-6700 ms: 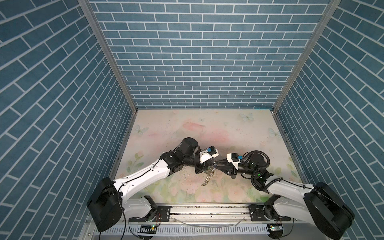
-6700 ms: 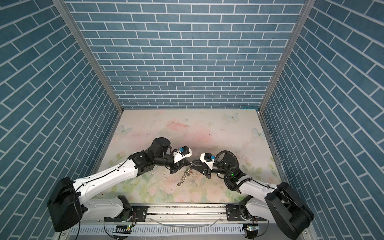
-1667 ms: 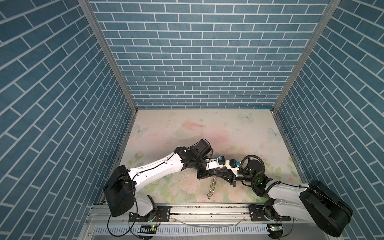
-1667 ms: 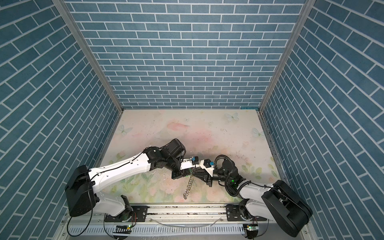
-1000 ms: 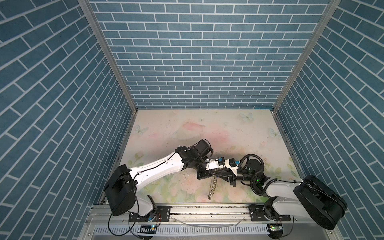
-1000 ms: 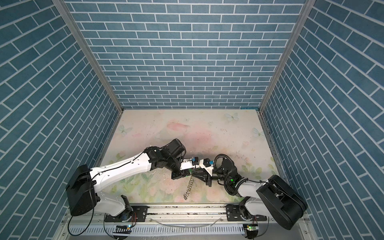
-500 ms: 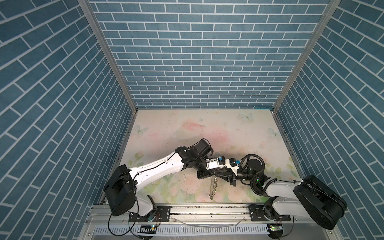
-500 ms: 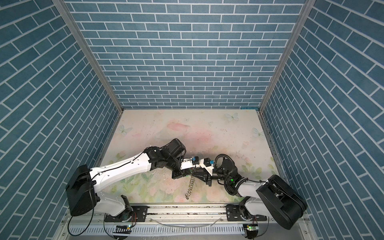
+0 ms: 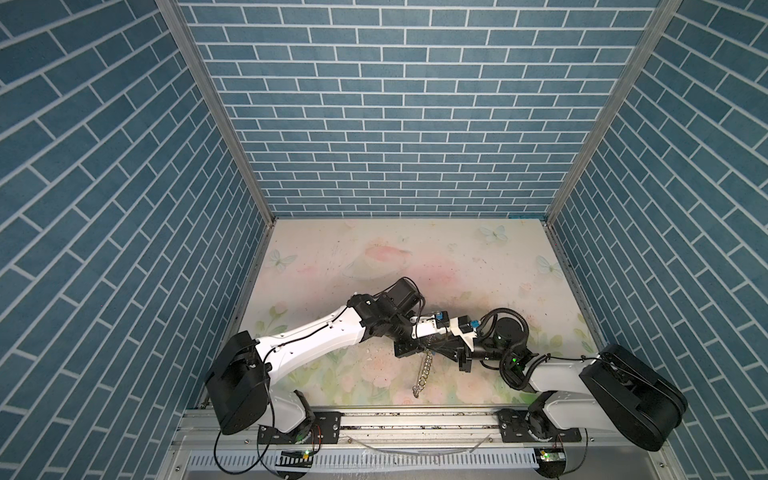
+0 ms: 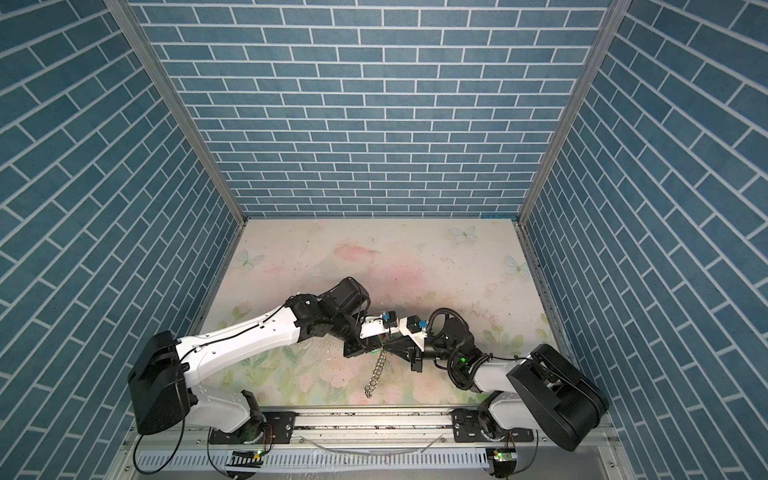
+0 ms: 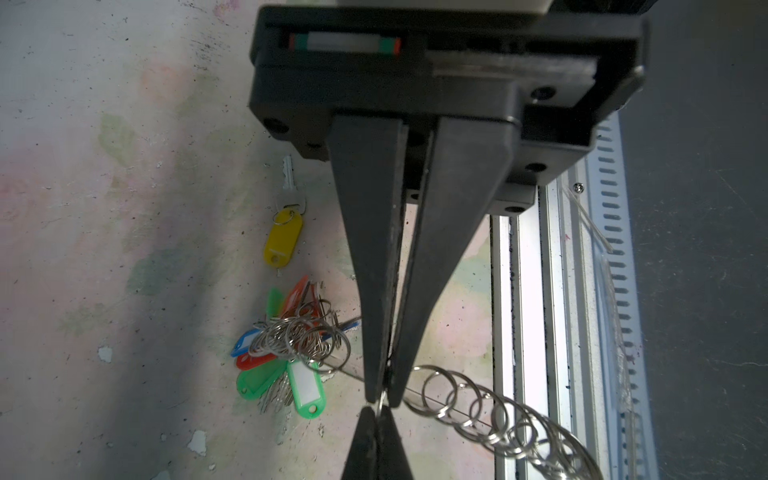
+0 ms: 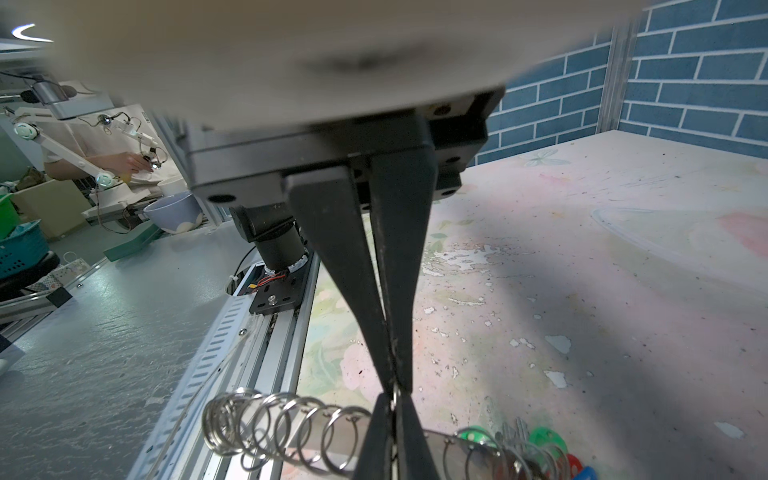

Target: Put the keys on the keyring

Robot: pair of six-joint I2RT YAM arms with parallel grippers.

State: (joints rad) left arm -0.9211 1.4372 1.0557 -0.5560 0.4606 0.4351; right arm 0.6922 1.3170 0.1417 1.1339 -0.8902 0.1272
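The keys, a silver key [image 11: 289, 183] on a yellow tag [image 11: 282, 241], lie flat on the mat beside the arms in the left wrist view; in both top views the arms hide them. The keyring [image 11: 498, 419] hangs above the mat, a thin plate strung with silver rings [image 12: 266, 428]. Several coloured tagged keys [image 11: 291, 345] bunch at one end. My left gripper [image 11: 381, 399] and right gripper [image 12: 394, 388] meet tip to tip, each shut on the same wire ring of the keyring. In both top views a tail of rings [image 9: 424, 370] [image 10: 378, 370] dangles below the joined grippers [image 9: 430, 343].
The metal front rail [image 9: 415, 415] runs close beside the hanging rings. Blue brick walls [image 9: 395, 124] enclose the mat on three sides. White flakes of worn mat [image 12: 465, 257] dot the surface near the grippers.
Since the earliest frames both grippers have moved lower, and the ring tail hangs longer. Over the last second the arms stay put and the tail sways slightly.
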